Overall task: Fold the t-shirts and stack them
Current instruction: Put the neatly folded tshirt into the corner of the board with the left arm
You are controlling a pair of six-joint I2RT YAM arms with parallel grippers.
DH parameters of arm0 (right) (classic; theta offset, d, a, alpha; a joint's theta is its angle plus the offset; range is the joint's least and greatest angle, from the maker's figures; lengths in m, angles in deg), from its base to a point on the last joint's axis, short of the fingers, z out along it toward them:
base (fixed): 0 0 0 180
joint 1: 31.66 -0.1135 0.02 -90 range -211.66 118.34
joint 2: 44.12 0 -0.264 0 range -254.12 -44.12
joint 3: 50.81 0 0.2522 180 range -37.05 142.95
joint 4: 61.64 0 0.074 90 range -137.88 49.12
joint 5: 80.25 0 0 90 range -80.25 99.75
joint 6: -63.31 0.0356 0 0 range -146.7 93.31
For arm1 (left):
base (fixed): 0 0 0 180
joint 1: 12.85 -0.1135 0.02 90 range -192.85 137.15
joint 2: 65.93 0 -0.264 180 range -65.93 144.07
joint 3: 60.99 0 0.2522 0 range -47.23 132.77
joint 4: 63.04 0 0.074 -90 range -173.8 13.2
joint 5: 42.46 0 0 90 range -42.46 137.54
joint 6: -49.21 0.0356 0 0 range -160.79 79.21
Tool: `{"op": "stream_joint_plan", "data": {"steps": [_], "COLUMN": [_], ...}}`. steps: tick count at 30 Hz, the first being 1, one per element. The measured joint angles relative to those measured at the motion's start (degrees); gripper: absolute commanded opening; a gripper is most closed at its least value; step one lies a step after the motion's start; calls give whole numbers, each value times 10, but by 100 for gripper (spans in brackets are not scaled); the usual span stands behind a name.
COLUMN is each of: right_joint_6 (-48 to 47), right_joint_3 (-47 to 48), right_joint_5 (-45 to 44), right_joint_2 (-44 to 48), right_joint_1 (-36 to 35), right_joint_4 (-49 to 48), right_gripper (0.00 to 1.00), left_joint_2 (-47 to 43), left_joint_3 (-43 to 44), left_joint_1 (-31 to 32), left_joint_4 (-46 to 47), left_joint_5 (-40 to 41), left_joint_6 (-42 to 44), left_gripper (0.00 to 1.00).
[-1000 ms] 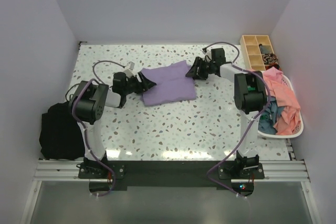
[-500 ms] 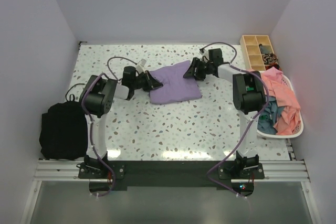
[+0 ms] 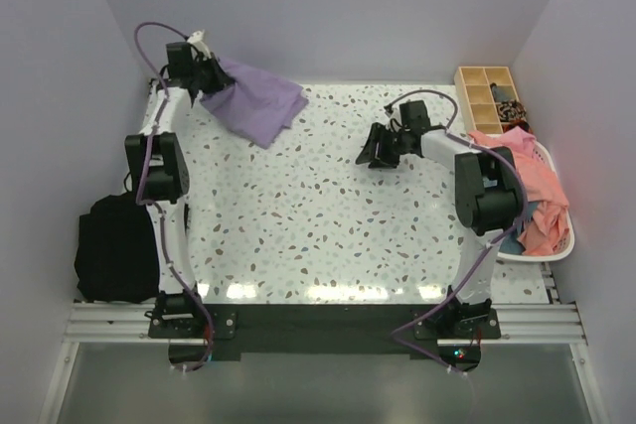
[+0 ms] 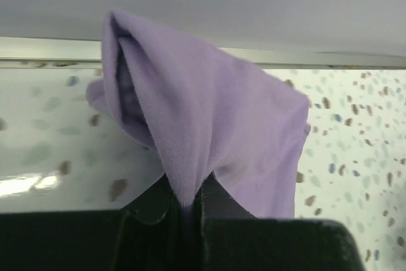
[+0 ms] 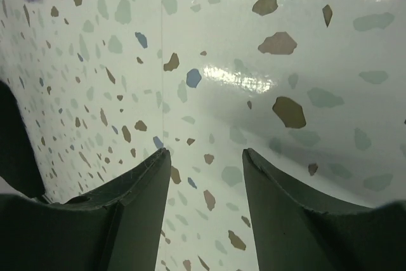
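lavender t-shirt [image 3: 256, 104] hangs clamped in the left gripper [image 3: 207, 75], well apart from the basket [image 3: 532, 257]; right gripper [image 3: 375, 152] gapes empty; pink and teal shirts [image 3: 527, 186] heaped inside it, nothing stacked.

The speckled white surface [image 3: 328, 215] carries a compartmented wooden tray [image 3: 489, 96] in its far right corner. Just nearer, along the right edge, stands a white basket [image 3: 542, 257] heaped with shirts [image 3: 537, 181]. A black bundle [image 3: 114, 245] sits at the near left edge; whether it rests fully on the surface is unclear.
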Motion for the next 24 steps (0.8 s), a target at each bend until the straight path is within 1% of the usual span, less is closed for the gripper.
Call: {"op": "stream_joint_plan", "data": {"steps": [3,5,9,15,22,23,24], "right_joint_6": [-8,-14,-21,-21,-25,-25,-26], "right_joint_3": [-10,-11,-11,-9,15,17,18], "right_joint_5": [-7,-10,-12,-13,-12,-11,-11], "right_joint_2": [28,41,47,40,-2,-5,-7], "right_joint_1": [-1,-1,-2,-3,-14,-17,-20], "right_joint_4": [15,22,24,29,36,37,39], "right_gripper": [53,54,53,54,54,54,54], "left_joint_2": [80,110,158,159,159,159,159], "left_joint_3": [124,146,152,178,211,211,211], "left_joint_1": [-42,-69,-114,-157,-202,-204,-206], "left_joint_4": [-56,-80,-128,-145,-140,-140,-140], "left_joint_5": [11,19,31,40,62,67,71], "left_joint_6": [29,38,53,59,76,82,84], "left_gripper": [0,0,0,0,0,5,27]}}
